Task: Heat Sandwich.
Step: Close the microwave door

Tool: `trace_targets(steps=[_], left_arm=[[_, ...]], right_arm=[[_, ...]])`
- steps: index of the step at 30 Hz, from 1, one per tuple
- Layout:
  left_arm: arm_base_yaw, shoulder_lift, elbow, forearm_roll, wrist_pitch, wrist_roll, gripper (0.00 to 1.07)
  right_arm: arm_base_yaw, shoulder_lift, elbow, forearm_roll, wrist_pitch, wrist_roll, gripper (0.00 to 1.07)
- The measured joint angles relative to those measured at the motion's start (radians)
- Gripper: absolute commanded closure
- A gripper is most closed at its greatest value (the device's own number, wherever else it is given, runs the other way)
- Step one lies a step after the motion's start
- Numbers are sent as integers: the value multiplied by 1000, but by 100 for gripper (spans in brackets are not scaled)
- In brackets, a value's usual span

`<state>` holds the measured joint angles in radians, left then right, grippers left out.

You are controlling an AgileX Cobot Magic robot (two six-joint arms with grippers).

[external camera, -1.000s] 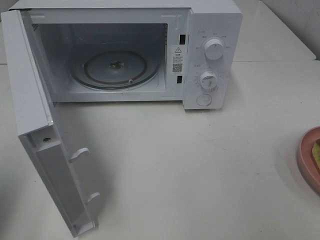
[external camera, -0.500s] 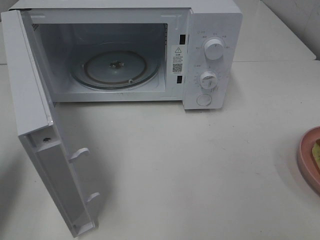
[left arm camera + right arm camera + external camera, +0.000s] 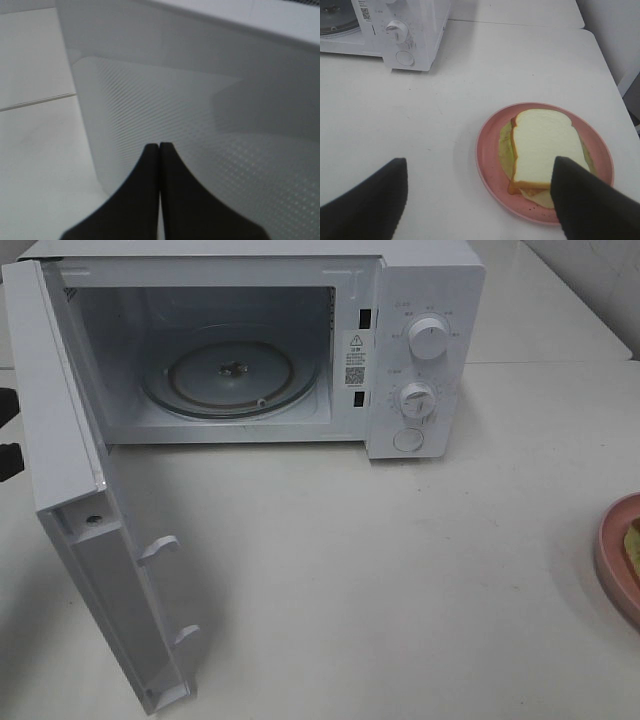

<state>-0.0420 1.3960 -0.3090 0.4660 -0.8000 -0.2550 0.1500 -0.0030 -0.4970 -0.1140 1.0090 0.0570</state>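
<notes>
Sandwich lies on pink plate; microwave open.

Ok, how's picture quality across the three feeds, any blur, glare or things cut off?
Exterior high: even light, sharp, soft shadow under the microwave door; pink plate cut by the frame edge. Left wrist: dim, close to the door's dotted panel, shut left gripper soft-edged. Right wrist: bright, sandwich sharp; open right gripper fingertips blurred.

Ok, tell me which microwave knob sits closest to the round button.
The lower knob, directly above the round button; the upper knob sits higher on the panel.
</notes>
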Motion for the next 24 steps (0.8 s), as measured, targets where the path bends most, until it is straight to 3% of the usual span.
trace_targets(steps=[5,11,18,21,23,24], left_arm=[[-28,82,-50,28,-35,-56,107],[-131,147,-105,13,-43,-40,107],[-272,211,-185,-131,-42,41,107],[-357,248,-240,-269,-17,108,107],[-375,259,-254,-298,-12,129,107],[-418,284,-280,-362,-8,172,107]], right_arm=[[0,0,0,0,0,0,31],[0,0,0,0,0,0,31],[0,0,0,0,0,0,31],[0,0,0,0,0,0,31],[0,0,0,0,0,0,31],[0,0,0,0,0,0,31]])
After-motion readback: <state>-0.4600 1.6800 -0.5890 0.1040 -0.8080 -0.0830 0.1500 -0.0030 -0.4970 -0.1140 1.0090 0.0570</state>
